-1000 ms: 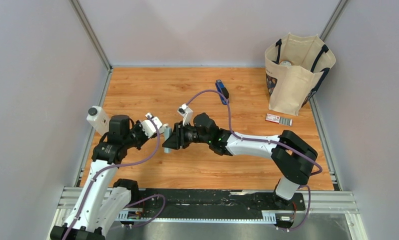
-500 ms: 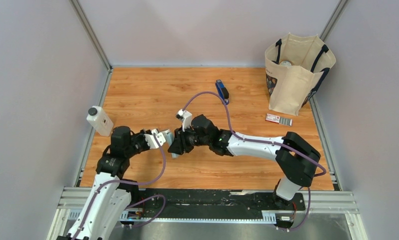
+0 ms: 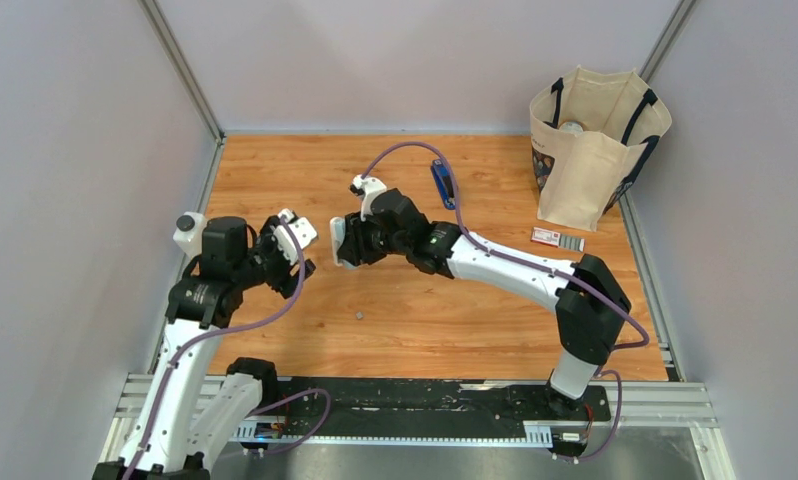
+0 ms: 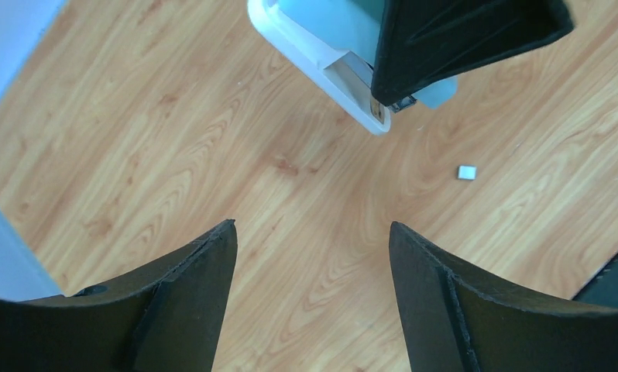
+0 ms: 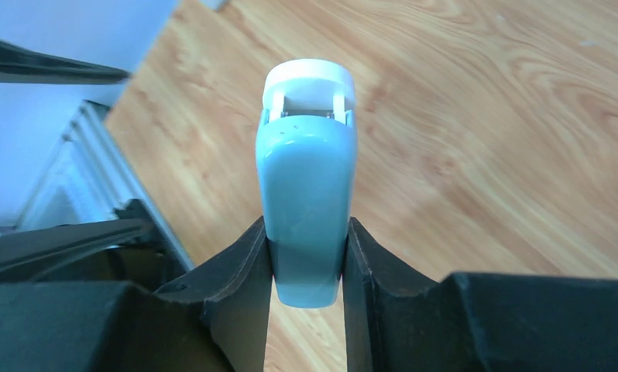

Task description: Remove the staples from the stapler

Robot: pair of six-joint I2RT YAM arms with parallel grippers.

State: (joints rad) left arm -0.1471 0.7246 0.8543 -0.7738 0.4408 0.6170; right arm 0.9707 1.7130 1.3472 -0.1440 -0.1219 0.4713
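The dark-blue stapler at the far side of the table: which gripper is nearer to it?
Right. The right gripper, shut on a pale blue object, is nearer the arm bases than the dark-blue stapler and to its left; the left gripper, open, is farther left.

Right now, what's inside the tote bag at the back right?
Through the open top of the canvas tote bag, only one pale rounded object shows near the rim; too small to identify. The bag's walls cover everything lower, so other contents cannot be seen.
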